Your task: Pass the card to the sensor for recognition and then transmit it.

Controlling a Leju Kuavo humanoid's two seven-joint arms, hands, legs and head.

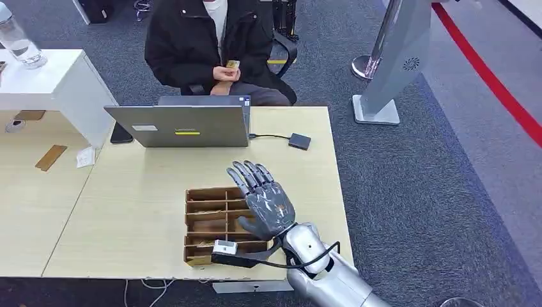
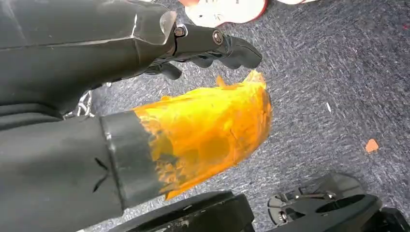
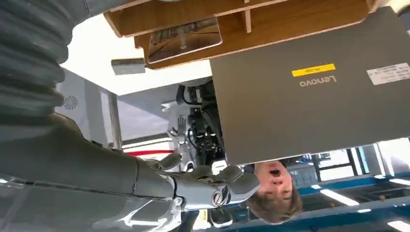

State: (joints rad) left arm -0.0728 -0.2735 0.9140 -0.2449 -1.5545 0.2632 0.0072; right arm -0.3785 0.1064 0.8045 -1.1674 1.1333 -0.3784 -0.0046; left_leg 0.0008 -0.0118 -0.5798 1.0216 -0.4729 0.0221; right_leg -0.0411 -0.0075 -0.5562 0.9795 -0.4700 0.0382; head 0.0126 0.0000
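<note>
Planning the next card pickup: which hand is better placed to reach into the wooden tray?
Right. The right hand hovers open over the wooden tray; the left hand hangs down by the carpet.

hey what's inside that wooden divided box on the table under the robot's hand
The wooden box has compartments; the near ones seem to hold tan cards, the far ones look empty. The open right hand hovers over its right side, hiding those compartments.

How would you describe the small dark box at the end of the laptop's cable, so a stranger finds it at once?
Start at the grey laptop on the light wooden table. A thin black cable leaves its right side and ends at the small dark box, lying flat near the table's far right edge. It is the only dark, cabled thing there.
</note>
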